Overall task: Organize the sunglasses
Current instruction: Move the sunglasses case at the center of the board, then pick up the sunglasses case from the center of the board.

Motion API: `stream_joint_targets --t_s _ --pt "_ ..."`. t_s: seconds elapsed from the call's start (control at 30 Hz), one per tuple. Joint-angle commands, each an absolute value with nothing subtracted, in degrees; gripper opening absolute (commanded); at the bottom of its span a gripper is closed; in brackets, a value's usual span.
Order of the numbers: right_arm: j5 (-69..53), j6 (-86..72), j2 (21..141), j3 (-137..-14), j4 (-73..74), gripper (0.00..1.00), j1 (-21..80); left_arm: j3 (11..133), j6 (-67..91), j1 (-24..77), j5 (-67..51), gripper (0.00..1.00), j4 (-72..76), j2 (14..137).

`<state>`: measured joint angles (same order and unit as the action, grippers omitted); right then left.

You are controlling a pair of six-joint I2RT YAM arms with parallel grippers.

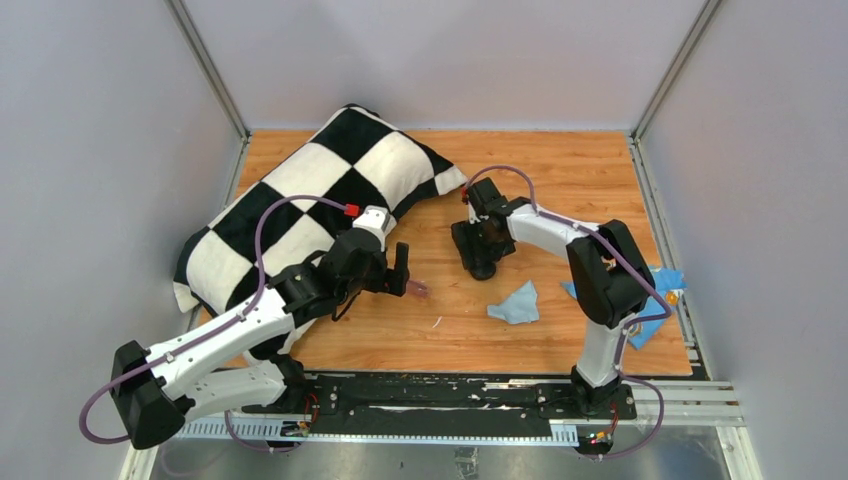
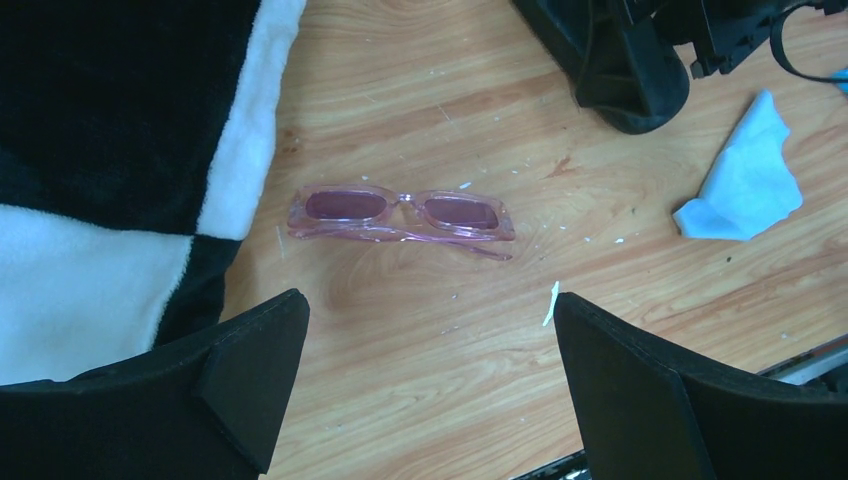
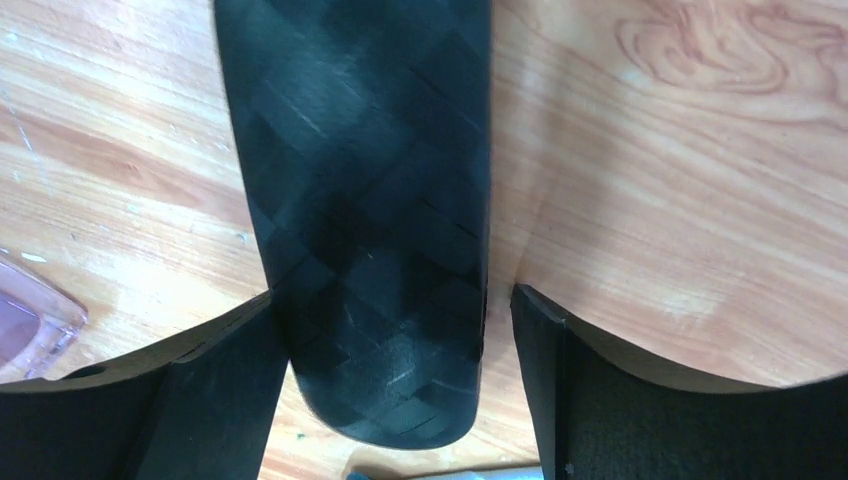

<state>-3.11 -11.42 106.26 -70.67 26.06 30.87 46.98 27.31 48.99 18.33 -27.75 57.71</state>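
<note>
Top external view: case (image 1: 478, 252) lies dark on the wooden table (image 1: 560, 170), long axis running away from the arm bases. Right gripper (image 1: 483, 245) is down on it.

Right wrist view: the two fingers (image 3: 200, 400) straddle the case's rounded end. The left finger looks to be touching the case edge, though the angle is too poor to be sure. The right finger stands clear of it, with a strip of table showing between. Jaws are wide and nothing is clamped.

Sunglasses (image 2: 400, 215): folded, translucent pink-purple, flat on the table left of the case and well apart from it. A pinkish clear corner at the lower left of the right wrist view is probably the same pair.

Left gripper (image 2: 425, 305): left of the case, over the sunglasses, fingers spread fully. In the left wrist view the pair lies ahead of the fingertips and within their span, touching neither.

Cloth (image 2: 745, 175): light blue, crumpled, near the case on its arm-base side, apart from it.

Pillow (image 1: 300, 200): black-and-white check, far left of the case. Its edge is near the sunglasses but not touching.
</note>
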Motion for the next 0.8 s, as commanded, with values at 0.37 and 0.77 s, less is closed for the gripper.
stream_joint_targets --t_s 0.37,0.77 --pt "-5.25 -10.62 97.88 -67.87 27.34 0.90 31.82 44.15 36.18 49.22 15.64 1.00 -23.86 61.85" --pt "-7.07 -5.92 101.17 -71.04 28.25 0.93 31.12 47.90 30.27 49.22 16.02 1.00 -23.29 60.90"
